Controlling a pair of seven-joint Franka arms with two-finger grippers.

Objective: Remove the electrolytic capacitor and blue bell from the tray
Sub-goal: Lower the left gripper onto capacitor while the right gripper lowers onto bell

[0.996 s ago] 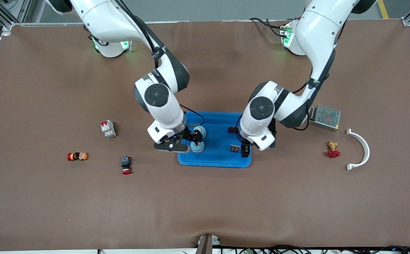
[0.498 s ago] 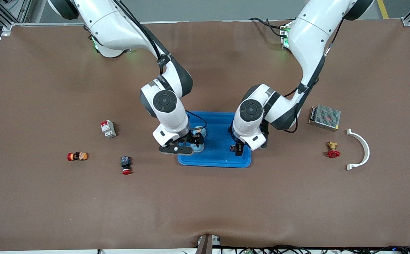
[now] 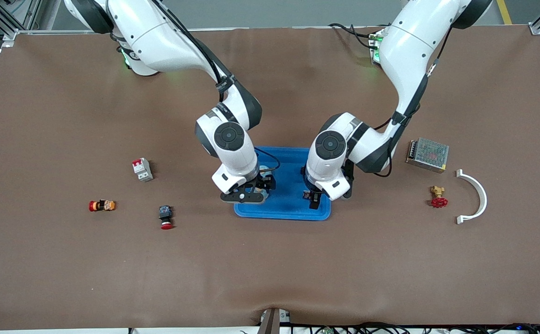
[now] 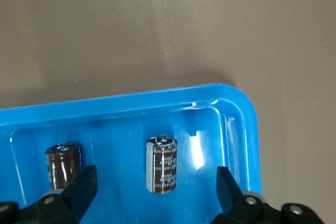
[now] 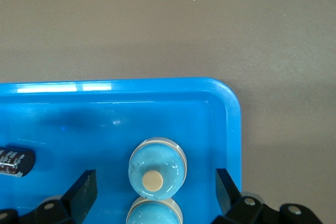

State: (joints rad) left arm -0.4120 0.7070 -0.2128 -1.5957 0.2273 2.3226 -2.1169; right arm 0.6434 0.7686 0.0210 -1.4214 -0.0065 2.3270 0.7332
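A blue tray (image 3: 288, 209) lies mid-table. In it stand two light-blue bells, one (image 5: 157, 169) tight against the other (image 5: 155, 214), and two brown capacitors lie there, one (image 4: 161, 164) beside the other (image 4: 64, 163). My right gripper (image 5: 155, 188) hangs open just above the bells, a finger to each side of the first one. My left gripper (image 4: 156, 190) is open low over the tray (image 4: 236, 98), straddling the first capacitor without touching it. In the front view the right gripper (image 3: 261, 185) hides most of the bells, and the left gripper (image 3: 314, 200) stands beside a capacitor (image 3: 306, 195).
Toward the right arm's end lie a white-and-red circuit breaker (image 3: 142, 169), a red-and-yellow part (image 3: 101, 205) and a red push button (image 3: 165, 217). Toward the left arm's end sit a mesh-topped power supply (image 3: 427, 154), a brass valve with a red handle (image 3: 438, 197) and a white curved bracket (image 3: 474, 197).
The right gripper has slid farther in over the tray, onto the bells. The left gripper has shifted toward the tray's middle and lower over the capacitor. Both stay open.
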